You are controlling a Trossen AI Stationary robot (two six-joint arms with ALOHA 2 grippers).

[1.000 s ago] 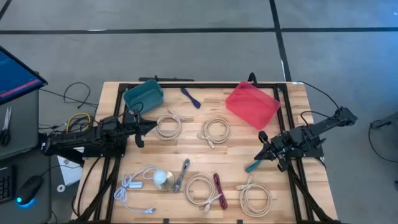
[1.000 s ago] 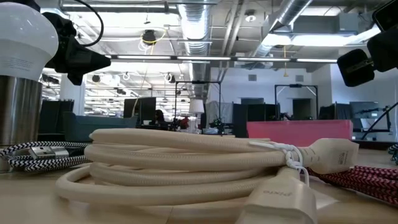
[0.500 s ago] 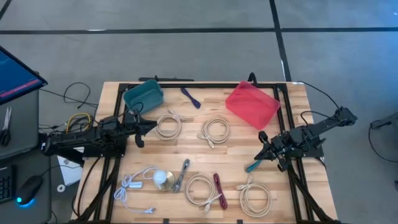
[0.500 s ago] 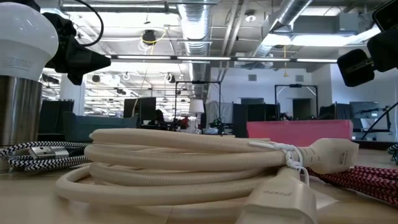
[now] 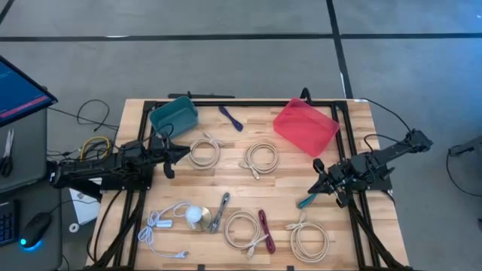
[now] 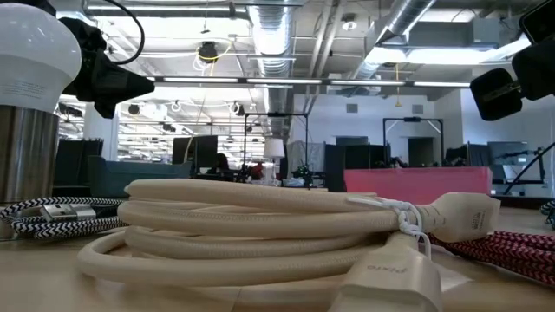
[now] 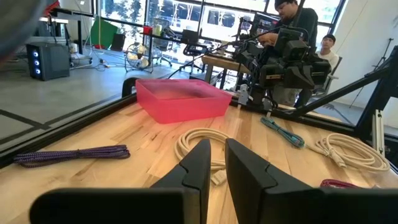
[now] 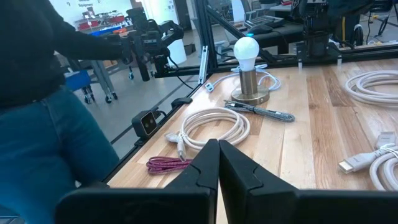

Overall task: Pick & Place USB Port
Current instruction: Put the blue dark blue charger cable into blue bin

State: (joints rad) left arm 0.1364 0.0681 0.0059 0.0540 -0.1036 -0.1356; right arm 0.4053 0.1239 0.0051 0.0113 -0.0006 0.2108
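Several coiled beige USB cables lie flat on the wooden table: two in the middle (image 5: 203, 152) (image 5: 261, 158) and two near the front (image 5: 242, 229) (image 5: 309, 239). A teal bin (image 5: 173, 114) and a red bin (image 5: 305, 126) stand at the back. My left gripper (image 5: 185, 150) hovers level at the left, beside the teal bin, its fingers (image 7: 200, 167) a narrow gap apart with nothing between them. My right gripper (image 5: 312, 187) hovers at the right, shut and empty (image 8: 218, 163), well above a short teal cable (image 5: 306, 200).
A purple cable (image 5: 231, 118) lies between the bins. Near the front are a light bulb on a metal base (image 5: 197, 217), a white cable (image 5: 162, 226), a braided cable (image 5: 221, 211) and a maroon cable (image 5: 263, 229). A person in jeans (image 8: 43, 143) stands at the front of the table.
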